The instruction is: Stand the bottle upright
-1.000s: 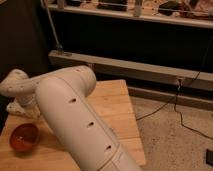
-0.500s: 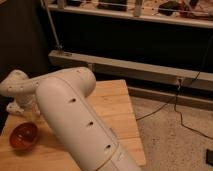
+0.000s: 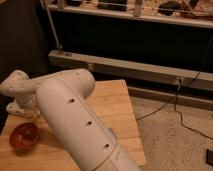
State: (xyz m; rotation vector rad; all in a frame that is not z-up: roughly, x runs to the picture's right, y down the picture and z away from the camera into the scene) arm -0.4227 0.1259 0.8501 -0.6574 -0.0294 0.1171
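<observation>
Starting at the gripper [image 3: 21, 109]: it's down low at the far left of the wooden table [image 3: 119, 105], tucked behind the bent wrist. It's partly open, but I can't tell whether it has hold of anything. The bottle isn't showing anywhere. My guess is it's hidden under that wrist, so I can't call it upright and I'd treat the job as unfinished. The red bowl [image 3: 23, 136] sits just in front of the gripper near the table's left edge, so that side is tight. The big white arm [image 3: 75, 120] crosses the middle, and there's more room to the right.
</observation>
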